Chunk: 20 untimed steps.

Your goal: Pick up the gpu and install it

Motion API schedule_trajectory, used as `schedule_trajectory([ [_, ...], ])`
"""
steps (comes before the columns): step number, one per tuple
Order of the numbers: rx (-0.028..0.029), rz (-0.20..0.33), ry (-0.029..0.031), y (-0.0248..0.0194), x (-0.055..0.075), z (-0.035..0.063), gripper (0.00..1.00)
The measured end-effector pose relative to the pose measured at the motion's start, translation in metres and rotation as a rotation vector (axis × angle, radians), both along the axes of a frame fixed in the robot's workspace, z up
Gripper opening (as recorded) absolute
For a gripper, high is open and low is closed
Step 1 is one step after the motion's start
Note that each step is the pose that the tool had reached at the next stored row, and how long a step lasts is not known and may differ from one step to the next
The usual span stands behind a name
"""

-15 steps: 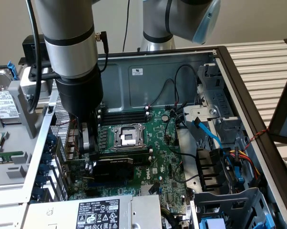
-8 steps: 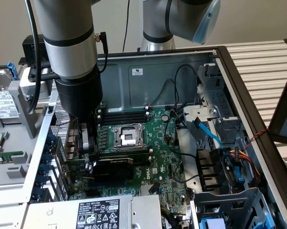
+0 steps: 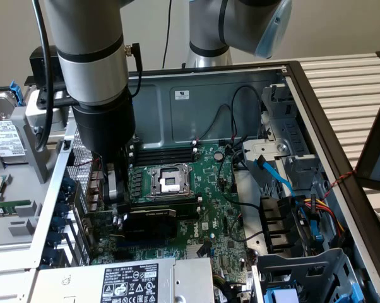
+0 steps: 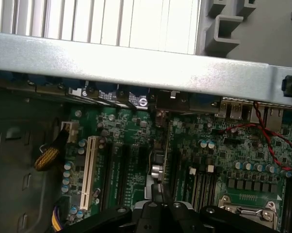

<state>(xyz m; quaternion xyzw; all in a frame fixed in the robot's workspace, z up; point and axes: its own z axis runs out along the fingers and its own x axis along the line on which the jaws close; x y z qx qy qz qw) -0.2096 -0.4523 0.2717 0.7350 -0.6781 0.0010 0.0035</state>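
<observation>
One arm: a grey Universal Robots arm point(image 3: 92, 69) reaches down into the open computer case point(image 3: 196, 95), its black wrist section low over the exterior view's left part of the motherboard point(image 3: 209, 208).
Jaws: the jaws come down beside the rear wall of the case, right at the end of the gpu point(image 3: 153, 213) — whether they are closed or parted, and whether they have hold of the card, I cannot tell.
Gpu position: in the exterior view the card with its black shroud lies across the board just below the CPU socket point(image 3: 169, 181), its long side running toward the exterior view's right; it sits level, down at the expansion slots.
Wrist view: the card's edge point(image 4: 158, 177) stands upright over a dark slot, with a white slot point(image 4: 90, 170) well to one side and the case's metal rear rail point(image 4: 136, 60) beyond.
Other parts: black RAM slots point(image 3: 165, 151) above the socket; a blue cable point(image 3: 275, 177) near the drive bays; a labelled power supply point(image 3: 130, 281) at the front edge — a red-and-black twisted wire point(image 4: 267, 145) crosses the board.
</observation>
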Motion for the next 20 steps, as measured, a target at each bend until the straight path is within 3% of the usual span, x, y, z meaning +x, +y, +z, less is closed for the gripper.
schedule_trajectory([
  [20,0.0007,0.0,-0.0001,-0.0012,-0.0007,-0.0004,0.11],
])
